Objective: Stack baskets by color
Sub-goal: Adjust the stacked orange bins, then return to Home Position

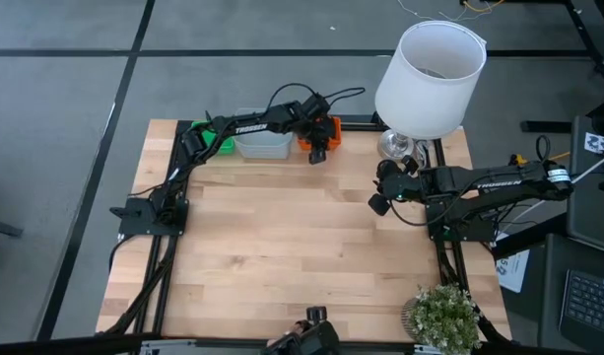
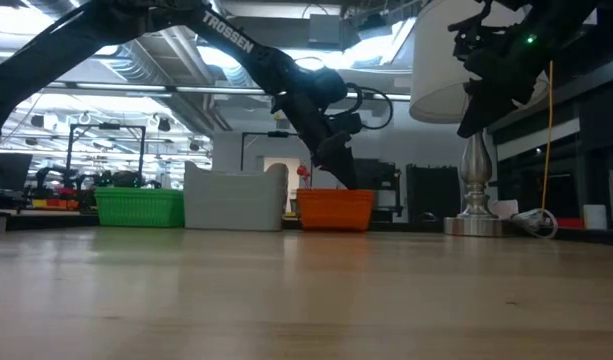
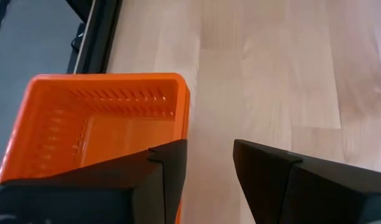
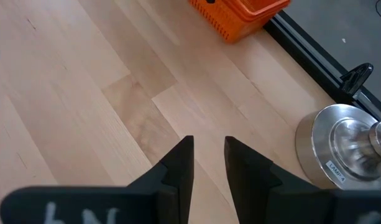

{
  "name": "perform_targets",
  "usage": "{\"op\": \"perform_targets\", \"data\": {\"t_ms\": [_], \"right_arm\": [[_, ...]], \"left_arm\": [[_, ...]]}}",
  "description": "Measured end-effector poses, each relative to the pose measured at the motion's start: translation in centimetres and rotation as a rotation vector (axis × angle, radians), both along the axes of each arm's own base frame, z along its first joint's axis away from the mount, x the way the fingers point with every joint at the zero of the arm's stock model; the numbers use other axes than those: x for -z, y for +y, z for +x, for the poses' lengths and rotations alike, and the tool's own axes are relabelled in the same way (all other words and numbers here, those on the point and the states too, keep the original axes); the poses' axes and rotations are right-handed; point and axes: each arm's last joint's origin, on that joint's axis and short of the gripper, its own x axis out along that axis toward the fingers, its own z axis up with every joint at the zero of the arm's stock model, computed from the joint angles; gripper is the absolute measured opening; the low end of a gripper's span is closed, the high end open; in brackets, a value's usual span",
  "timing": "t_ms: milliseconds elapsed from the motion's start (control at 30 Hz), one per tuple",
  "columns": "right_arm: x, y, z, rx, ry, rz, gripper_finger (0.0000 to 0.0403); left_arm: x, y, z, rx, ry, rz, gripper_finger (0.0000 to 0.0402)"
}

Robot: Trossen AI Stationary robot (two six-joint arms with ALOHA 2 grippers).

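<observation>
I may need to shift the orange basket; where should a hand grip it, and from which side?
Probably best by the flared rim of the orange basket, coming down from above. It sits upright with its mouth open, and the wall nearest the left hand is free, so one finger can go inside and one outside.

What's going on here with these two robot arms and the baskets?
The baskets sit in three stacks along the table's far edge: green, grey and orange. The left gripper hangs open at the orange stack's rim, holding nothing. The right gripper waits near the lamp base, empty, fingers slightly apart.
</observation>
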Motion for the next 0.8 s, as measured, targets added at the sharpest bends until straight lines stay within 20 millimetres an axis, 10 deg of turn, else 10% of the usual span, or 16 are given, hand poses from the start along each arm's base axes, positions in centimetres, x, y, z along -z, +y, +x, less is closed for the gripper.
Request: {"op": "perform_targets", "data": {"t_ms": [433,800], "right_arm": [[0.0,0.0,0.0,-0.001,0.001,0.000,0.0090],[0.1,0.1,0.0,-0.012,0.002,0.025,0.0090]], "left_arm": [[-0.2,-1.0,0.3,0.015,0.012,-0.012,0.0129],[-9.1,-8.9,-4.6,-0.057,0.229,-0.089,0.0128]]}}
